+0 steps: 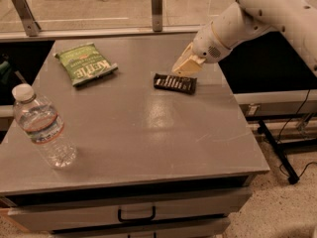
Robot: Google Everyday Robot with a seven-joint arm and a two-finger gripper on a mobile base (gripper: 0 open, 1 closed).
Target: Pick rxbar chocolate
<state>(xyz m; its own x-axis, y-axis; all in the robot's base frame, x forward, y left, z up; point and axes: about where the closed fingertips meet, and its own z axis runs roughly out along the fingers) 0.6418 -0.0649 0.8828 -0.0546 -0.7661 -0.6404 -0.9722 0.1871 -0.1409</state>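
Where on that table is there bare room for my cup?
Widest bare patch: the table's front right, from the water bottle to the right edge, in front of the rxbar chocolate. A smaller gap lies between the Kettle chip bag and the bar. Crowded at back right, where the hand hangs by the bar.

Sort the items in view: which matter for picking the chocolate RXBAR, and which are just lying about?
Job in hand: rxbar chocolate, flat on the grey table, right of centre; gripper, close by the bar's far edge.
Lying about: green Kettle chip bag, back left; clear water bottle, front left.
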